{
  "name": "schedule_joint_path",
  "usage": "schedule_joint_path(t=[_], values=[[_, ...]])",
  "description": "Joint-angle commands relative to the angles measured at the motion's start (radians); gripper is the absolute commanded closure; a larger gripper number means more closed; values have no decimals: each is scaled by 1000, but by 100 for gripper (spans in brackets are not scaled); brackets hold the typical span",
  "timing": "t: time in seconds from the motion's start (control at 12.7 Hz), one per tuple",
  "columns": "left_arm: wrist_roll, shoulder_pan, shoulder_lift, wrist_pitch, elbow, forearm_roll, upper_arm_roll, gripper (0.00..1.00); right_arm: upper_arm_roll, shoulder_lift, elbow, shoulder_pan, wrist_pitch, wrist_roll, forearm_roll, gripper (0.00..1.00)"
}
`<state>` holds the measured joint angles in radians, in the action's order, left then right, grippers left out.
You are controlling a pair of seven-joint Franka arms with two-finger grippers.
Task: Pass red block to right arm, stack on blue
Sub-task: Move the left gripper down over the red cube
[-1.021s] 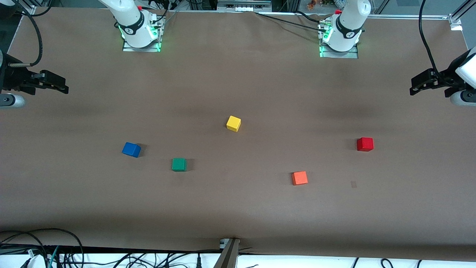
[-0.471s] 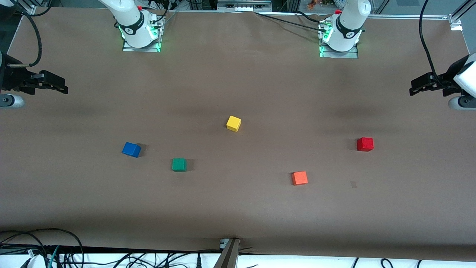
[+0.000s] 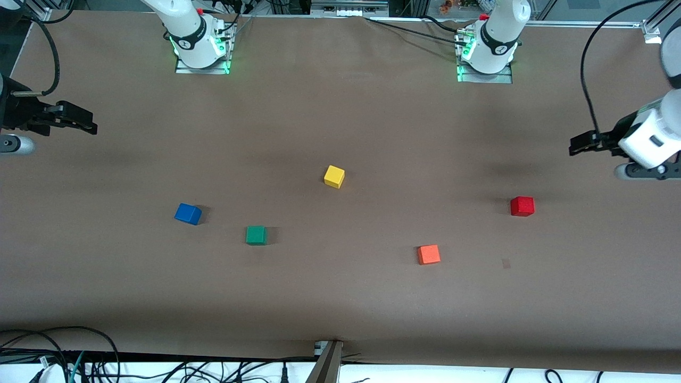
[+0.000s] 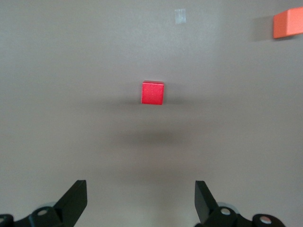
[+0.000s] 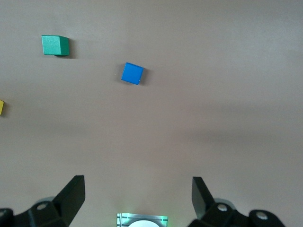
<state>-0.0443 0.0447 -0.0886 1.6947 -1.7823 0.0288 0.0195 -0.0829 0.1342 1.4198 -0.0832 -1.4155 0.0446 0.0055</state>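
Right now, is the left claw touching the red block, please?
Apart. The left wrist view shows bare table between the open left claw and the red block; the front view agrees.

Bare table (image 3: 585, 223) rings the red block (image 3: 522, 206); the orange cube (image 3: 429, 254), nearest, sits well apart.

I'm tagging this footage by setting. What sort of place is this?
Most likely a robotics lab bench: two white arms bolted at green-lit bases, a brown-covered table bearing only coloured cubes such as the red block and the blue, plus loose cables along the table's edge.
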Motion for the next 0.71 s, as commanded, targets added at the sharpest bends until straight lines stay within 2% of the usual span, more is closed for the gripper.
schedule_joint_path(t=[0.0, 0.47, 0.63], values=[[8, 3, -54, 63, -48, -12, -1, 0, 6, 10, -25, 8, 7, 12, -7, 0], [6, 12, -216, 173, -61, -12, -3, 0, 6, 10, -25, 7, 7, 12, -7, 0], [0, 23, -227, 299, -148, -12, -3, 0, 6, 10, -25, 7, 7, 11, -5, 0]])
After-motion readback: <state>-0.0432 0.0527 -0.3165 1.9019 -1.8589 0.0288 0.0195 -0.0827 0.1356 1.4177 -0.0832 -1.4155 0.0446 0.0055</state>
